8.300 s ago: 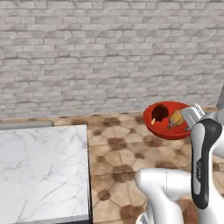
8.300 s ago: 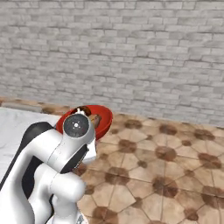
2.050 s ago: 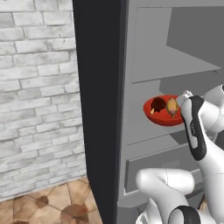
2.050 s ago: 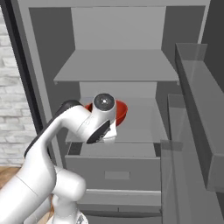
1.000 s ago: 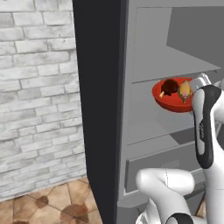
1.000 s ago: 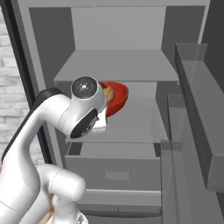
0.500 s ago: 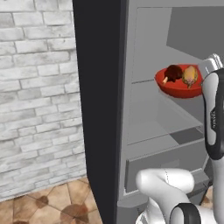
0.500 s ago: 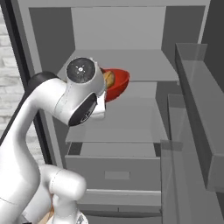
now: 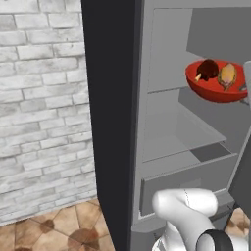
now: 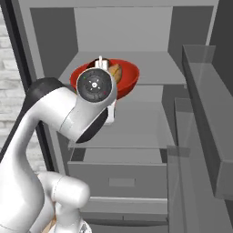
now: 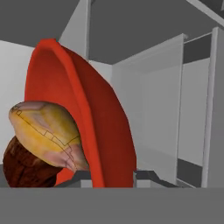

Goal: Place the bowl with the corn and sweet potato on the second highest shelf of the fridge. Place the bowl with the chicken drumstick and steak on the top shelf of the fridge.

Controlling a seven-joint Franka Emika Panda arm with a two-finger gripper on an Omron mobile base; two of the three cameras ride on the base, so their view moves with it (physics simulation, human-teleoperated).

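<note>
A glossy red bowl (image 9: 215, 90) (image 10: 129, 75) (image 11: 94, 113) hangs in front of the open fridge (image 10: 59, 27), level with the upper of its two visible inner shelves (image 10: 154, 68) (image 9: 164, 90). In it lie the dark chicken drumstick and the tan steak. My gripper (image 11: 111, 177) (image 10: 102, 61) is shut on the bowl's near rim, one fingertip on each side of it. The lower shelf (image 10: 136, 123) (image 9: 181, 144) is bare. The bowl with the corn and sweet potato is out of view.
The fridge door (image 10: 205, 95) with its rails stands open at the right, close to the arm. A closed drawer (image 10: 118, 179) sits under the shelves. The fridge's black outer side (image 9: 110, 122) and a brick wall (image 9: 44, 98) are at the left.
The arm has lifted the bowl higher, level with the upper shelf, and carried it further toward the fridge. The base has stayed put.
</note>
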